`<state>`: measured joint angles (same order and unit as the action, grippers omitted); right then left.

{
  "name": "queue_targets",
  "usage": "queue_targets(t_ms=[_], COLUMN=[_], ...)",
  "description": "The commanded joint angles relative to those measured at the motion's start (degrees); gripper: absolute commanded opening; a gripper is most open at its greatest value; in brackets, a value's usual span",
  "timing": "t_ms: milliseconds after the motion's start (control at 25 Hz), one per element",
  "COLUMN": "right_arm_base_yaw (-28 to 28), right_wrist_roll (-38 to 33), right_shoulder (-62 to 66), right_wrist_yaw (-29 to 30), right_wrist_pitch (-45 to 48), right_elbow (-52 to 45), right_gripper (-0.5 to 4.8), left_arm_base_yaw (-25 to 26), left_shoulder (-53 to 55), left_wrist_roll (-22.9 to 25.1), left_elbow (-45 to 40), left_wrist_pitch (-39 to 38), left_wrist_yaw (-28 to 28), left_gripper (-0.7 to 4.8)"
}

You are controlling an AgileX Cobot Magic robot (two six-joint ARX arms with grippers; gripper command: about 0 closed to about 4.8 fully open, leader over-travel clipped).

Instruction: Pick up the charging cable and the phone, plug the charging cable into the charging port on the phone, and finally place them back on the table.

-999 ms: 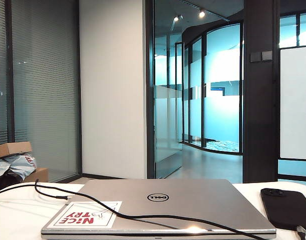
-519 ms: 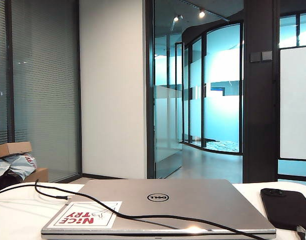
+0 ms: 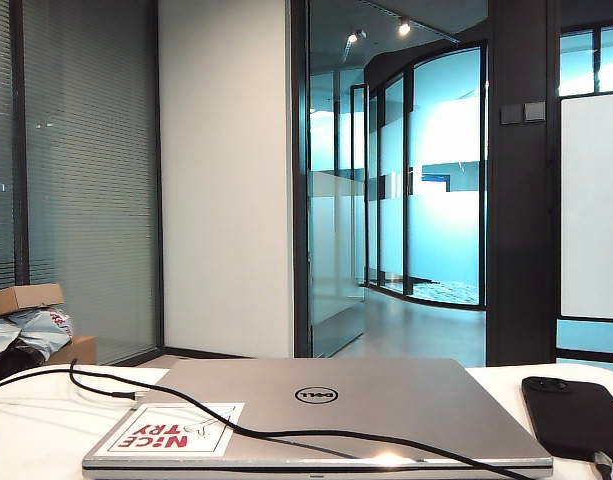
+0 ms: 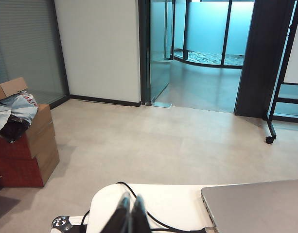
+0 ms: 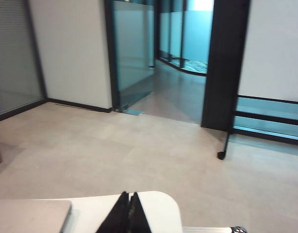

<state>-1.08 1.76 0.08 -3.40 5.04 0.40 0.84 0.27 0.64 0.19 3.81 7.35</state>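
The white surface (image 3: 31,425) is seen in the exterior view with a closed silver laptop (image 3: 326,410) at its middle. Just to the right of the laptop the phone (image 3: 576,415) lies flat, back up; its long axis runs from the near edge toward the far edge, with the camera bump at the far end. The cable (image 3: 246,428) is draped across the laptop lid from the far left to the near right, crossing a red-and-white sticker (image 3: 171,428), and its plug (image 3: 603,462) is seen at the phone's near short edge; whether it is seated in the port cannot be told.

Neither tool is shown in the exterior view. The left tool (image 4: 130,216) is seen only in the left wrist view, its jaws pressed together and holding nothing, hanging over the rounded surface corner left of the laptop, with a loop of cable just beyond it. The right tool (image 5: 127,213) is seen only in the right wrist view, likewise closed and empty, over the surface corner on the laptop's right. The phone is shown in neither wrist view.
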Motion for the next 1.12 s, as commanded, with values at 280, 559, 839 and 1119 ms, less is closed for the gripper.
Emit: queue_targets(t_ms=[280,559,839,1119], right_arm_base_yaw=[0.1,0.1,0.1,0.1], right_wrist_roll=[0.0,1.6,1.5,1.5], right_shoulder=[-0.1,-0.1,-0.1,-0.1], right_wrist_yaw=[0.3,-3.5,-2.9,-3.0], right_wrist_pitch=[0.9,1.1,1.0,1.0], right_elbow=[-0.3,-0.3,-0.3,-0.3], right_gripper=[-0.05,-0.04,-0.04,-0.05], left_arm_base_yaw=[-0.1,-0.1,-0.1,-0.1], left_shoulder=[0.1,0.1,0.1,0.1], left_wrist_roll=[0.4,0.4,0.4,0.4], left_elbow=[0.0,0.0,0.0,0.0], left_wrist_pitch=[0.5,0.5,0.5,0.5], left_wrist_yaw=[0.1,0.1,0.1,0.1], left_gripper=[-0.05,-0.05,-0.05,-0.05])
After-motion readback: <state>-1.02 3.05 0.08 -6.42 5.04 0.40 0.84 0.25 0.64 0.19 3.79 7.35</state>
